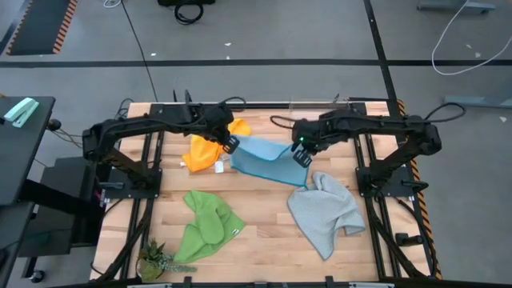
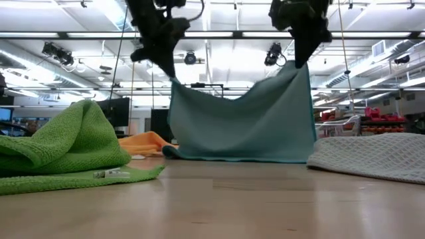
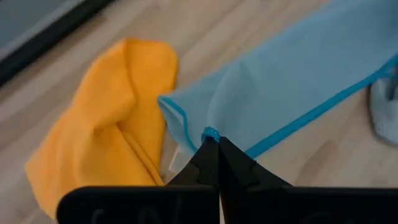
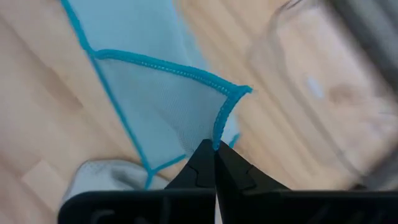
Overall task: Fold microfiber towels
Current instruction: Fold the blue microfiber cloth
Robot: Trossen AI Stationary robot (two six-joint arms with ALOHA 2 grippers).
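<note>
Nearest the low camera I see the green towel [image 2: 63, 149] heaped on the table [image 2: 219, 206], the grey towel [image 2: 372, 156] opposite. I have the left gripper [image 1: 230, 144] and right gripper [image 1: 302, 156] each pinched tight on an edge of the blue towel [image 2: 242, 123], which hangs lifted between them, its bottom on the table. The orange towel [image 1: 206, 148] lies crumpled beside it.
</note>
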